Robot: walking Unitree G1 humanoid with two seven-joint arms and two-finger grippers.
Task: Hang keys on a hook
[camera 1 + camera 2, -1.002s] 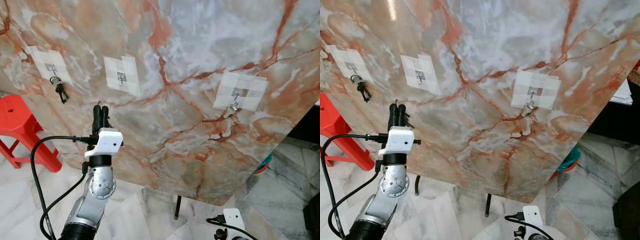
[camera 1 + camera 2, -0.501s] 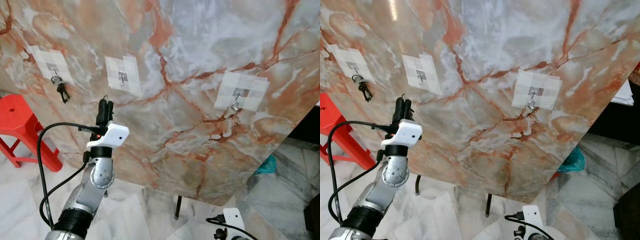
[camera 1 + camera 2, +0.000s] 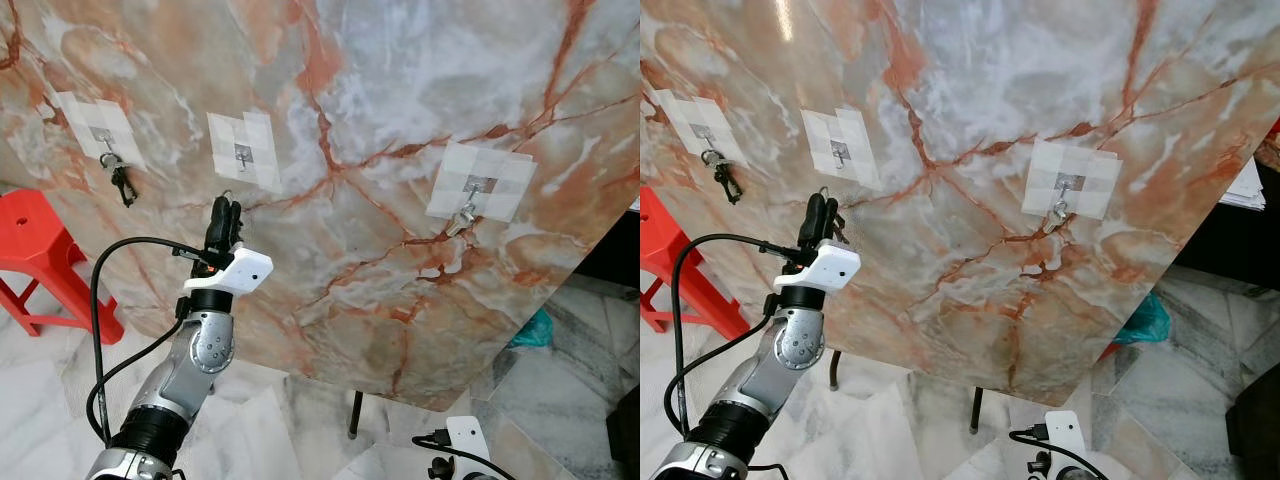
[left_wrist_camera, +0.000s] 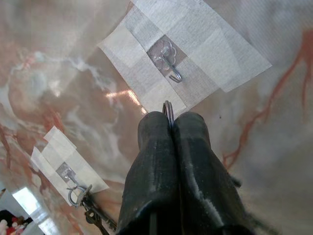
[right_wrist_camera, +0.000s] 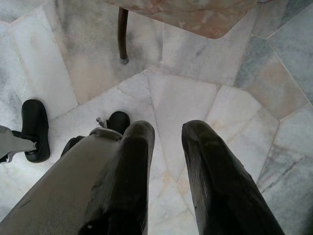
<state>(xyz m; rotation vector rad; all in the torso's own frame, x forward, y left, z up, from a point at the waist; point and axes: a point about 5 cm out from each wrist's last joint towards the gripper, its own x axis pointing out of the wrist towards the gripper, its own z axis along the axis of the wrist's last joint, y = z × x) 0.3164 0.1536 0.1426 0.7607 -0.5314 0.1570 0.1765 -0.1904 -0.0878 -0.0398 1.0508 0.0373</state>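
Jaws pinch key ring (image 4: pixel 167 106) just below middle hook (image 4: pixel 172 70).

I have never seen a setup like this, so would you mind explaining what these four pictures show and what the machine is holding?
This is a humanoid robot with two silver arms, each ending in two long black fingers. The two wide pictures come from the stereo camera on its head; the other two come from cameras on its wrists, looking along the fingers.

Ahead stands a marble-patterned board with three hooks on taped white patches. The left hook already carries keys; the middle hook is bare and the right hook carries keys too.

The left gripper is raised just below the middle hook, fingers shut on a key ring. The right gripper hangs idle above the floor, fingers open. A red stool stands to the left.
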